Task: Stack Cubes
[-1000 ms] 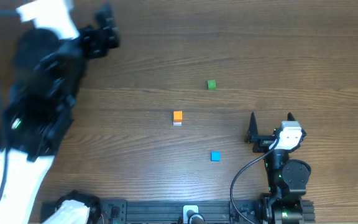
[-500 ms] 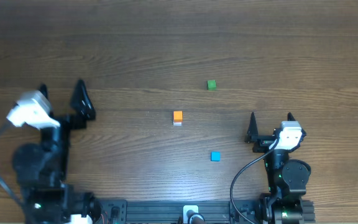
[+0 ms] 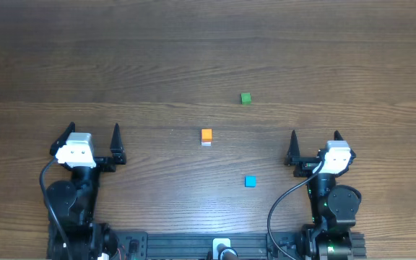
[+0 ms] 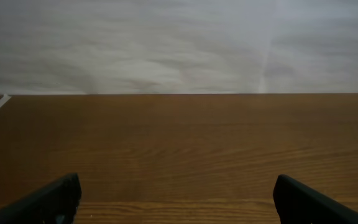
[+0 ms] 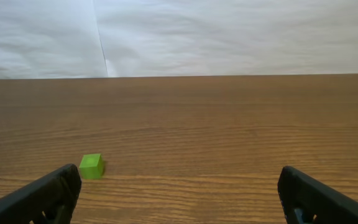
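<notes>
Closest to the bases, both arms are drawn back low over the wooden table [image 3: 193, 43], one at each side. The left pincer [image 3: 92, 130] has its two dark fingers spread wide with nothing between them, and bare wood lies ahead of it. The right pincer [image 3: 315, 135] is likewise spread wide and holds nothing. Just to the left of the right arm, a little nearer the bases than its fingertips, a blue cube [image 3: 250, 181] lies alone on the table. Farther up and toward the middle, roughly level with the fingertips of both pincers, an orange cube [image 3: 206, 133] sits on top of a white cube [image 3: 206, 143], of which a thin edge shows beneath it; this small stack is well apart from either pincer. Farther still, up and to the right of the stack, a green cube [image 3: 245, 98] rests by itself on the wood; in the right wrist view it lies ahead of the pincer, toward the side of one finger. Beyond the far edge of the table hangs a pale, creased backdrop [image 5: 229, 37].
</notes>
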You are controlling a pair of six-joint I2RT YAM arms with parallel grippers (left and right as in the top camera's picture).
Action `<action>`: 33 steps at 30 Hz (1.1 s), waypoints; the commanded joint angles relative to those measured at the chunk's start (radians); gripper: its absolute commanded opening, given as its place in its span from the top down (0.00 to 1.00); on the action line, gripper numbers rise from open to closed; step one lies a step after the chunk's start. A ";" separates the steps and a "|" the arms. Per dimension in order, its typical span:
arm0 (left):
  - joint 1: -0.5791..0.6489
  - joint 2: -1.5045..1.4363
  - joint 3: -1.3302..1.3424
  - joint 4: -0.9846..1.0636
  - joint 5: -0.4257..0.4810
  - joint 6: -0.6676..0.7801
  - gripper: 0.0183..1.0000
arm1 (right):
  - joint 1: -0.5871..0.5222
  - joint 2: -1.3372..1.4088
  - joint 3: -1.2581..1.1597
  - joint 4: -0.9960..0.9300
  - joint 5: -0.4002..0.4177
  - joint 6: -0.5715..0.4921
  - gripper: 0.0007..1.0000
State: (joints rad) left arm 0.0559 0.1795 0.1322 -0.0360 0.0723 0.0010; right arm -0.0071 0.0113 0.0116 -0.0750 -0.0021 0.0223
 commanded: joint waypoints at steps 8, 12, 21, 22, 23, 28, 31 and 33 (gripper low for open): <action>0.006 -0.011 -0.009 0.005 0.010 0.021 0.00 | -0.005 -0.006 -0.006 0.035 0.024 0.040 0.01; 0.006 -0.011 -0.009 0.005 0.010 0.021 0.00 | -0.006 0.010 0.005 0.088 -0.098 0.163 0.01; 0.006 -0.011 -0.009 0.005 0.010 0.021 0.00 | -0.005 0.570 0.517 -0.157 -0.195 0.132 0.01; 0.006 -0.011 -0.009 0.005 0.010 0.021 0.00 | -0.004 0.647 0.590 -0.201 -0.205 0.127 0.01; 0.006 -0.011 -0.009 0.005 0.010 0.021 0.00 | -0.003 0.721 0.663 -0.248 -0.215 0.126 0.01; 0.006 -0.011 -0.009 0.005 0.010 0.021 0.00 | 0.071 1.094 1.036 -0.494 -0.218 0.095 0.01; 0.006 -0.011 -0.009 0.005 0.010 0.021 0.00 | 0.150 1.280 1.201 -0.592 -0.203 0.066 0.01; 0.006 -0.011 -0.009 0.005 0.010 0.021 0.00 | 0.200 1.408 1.300 -0.653 -0.180 0.066 0.01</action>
State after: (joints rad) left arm 0.0559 0.1757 0.1299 -0.0353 0.0727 0.0044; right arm 0.1337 1.2945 1.2091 -0.6846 -0.1928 0.1188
